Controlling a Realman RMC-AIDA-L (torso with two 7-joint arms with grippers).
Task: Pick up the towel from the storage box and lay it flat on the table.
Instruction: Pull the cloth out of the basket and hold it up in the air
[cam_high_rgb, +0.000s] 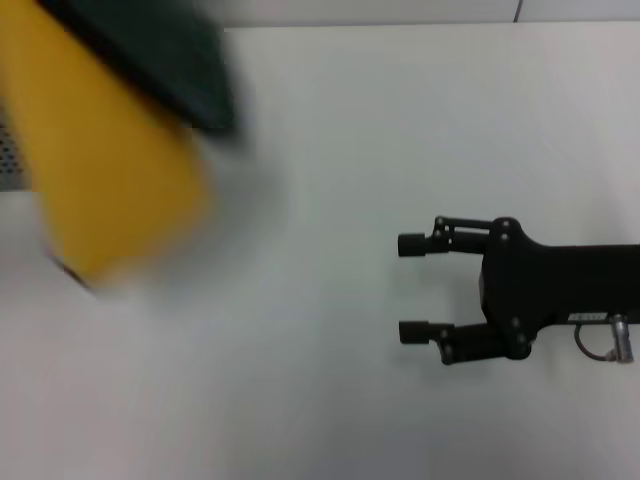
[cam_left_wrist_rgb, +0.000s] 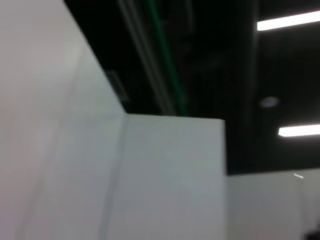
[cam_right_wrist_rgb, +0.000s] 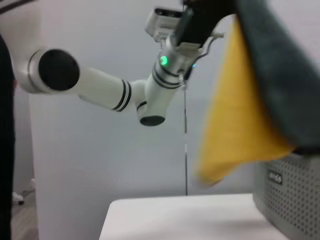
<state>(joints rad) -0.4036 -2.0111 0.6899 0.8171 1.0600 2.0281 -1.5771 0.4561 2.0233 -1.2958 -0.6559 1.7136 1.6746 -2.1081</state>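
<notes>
The towel (cam_high_rgb: 120, 160) hangs in the air at the left, yellow side toward me with its dark green side (cam_high_rgb: 170, 60) folded over the top. In the right wrist view the towel (cam_right_wrist_rgb: 235, 125) dangles from my left gripper (cam_right_wrist_rgb: 220, 12), which is shut on its upper edge, above the storage box (cam_right_wrist_rgb: 287, 200). Only a perforated sliver of the storage box (cam_high_rgb: 8, 150) shows in the head view. My right gripper (cam_high_rgb: 412, 288) rests open and empty over the table (cam_high_rgb: 400, 130), well to the right of the towel.
The white table (cam_right_wrist_rgb: 180, 217) stretches from the box to its near edge. The left arm's white links (cam_right_wrist_rgb: 120, 92) reach in from high up. The left wrist view shows only walls and ceiling lights.
</notes>
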